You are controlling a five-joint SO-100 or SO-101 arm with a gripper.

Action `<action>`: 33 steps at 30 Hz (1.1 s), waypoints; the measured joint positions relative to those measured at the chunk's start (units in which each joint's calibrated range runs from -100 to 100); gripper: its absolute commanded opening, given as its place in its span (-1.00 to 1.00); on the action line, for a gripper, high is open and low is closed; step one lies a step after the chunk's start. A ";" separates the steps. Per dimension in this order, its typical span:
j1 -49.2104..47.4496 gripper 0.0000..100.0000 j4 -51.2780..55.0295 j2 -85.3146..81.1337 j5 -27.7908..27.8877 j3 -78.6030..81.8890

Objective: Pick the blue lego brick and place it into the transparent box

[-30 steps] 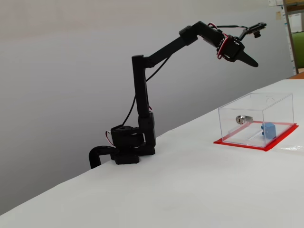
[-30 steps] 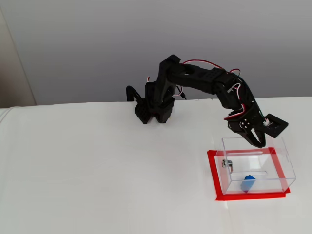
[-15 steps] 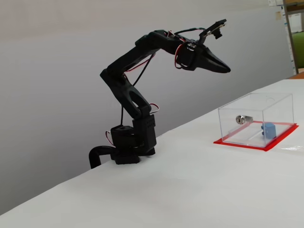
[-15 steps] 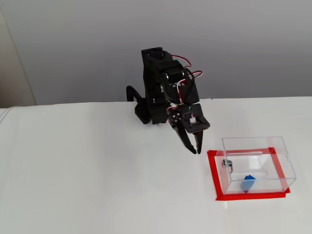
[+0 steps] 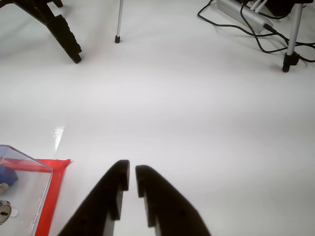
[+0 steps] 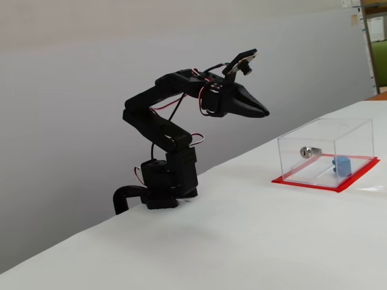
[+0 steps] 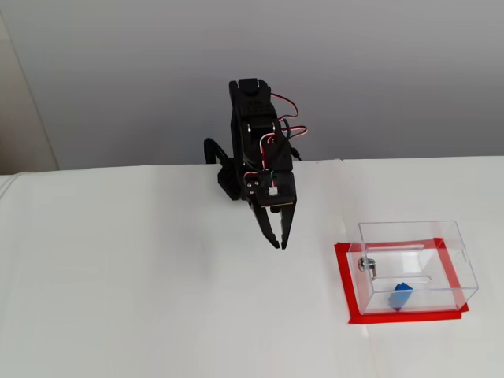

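Note:
The blue lego brick [image 7: 401, 297] lies inside the transparent box [image 7: 453, 256], on its floor near the front wall; it also shows in a fixed view [image 6: 343, 165] and at the left edge of the wrist view [image 5: 6, 174]. The box [image 6: 357, 130] stands on a red base [image 6: 357, 177] and has a silver lock [image 6: 307, 151] on one wall. My gripper [image 7: 277, 244] is shut and empty, held high above the table, to the left of the box in both fixed views. In the wrist view the fingertips [image 5: 132, 173] nearly touch, with the box corner [image 5: 29, 160] at lower left.
The arm's base [image 6: 163, 193] is clamped at the table's far edge. In the wrist view, black stand legs [image 5: 61, 32], a thin metal leg [image 5: 118, 22], a tripod leg [image 5: 290, 44] and cables [image 5: 251, 29] stand at the far side of the white table.

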 measured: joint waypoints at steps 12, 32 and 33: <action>4.27 -0.97 -4.11 -18.60 -0.15 19.86; 6.09 -0.97 -4.11 -38.56 -0.10 44.40; 6.41 -0.97 -4.11 -38.56 -0.10 45.37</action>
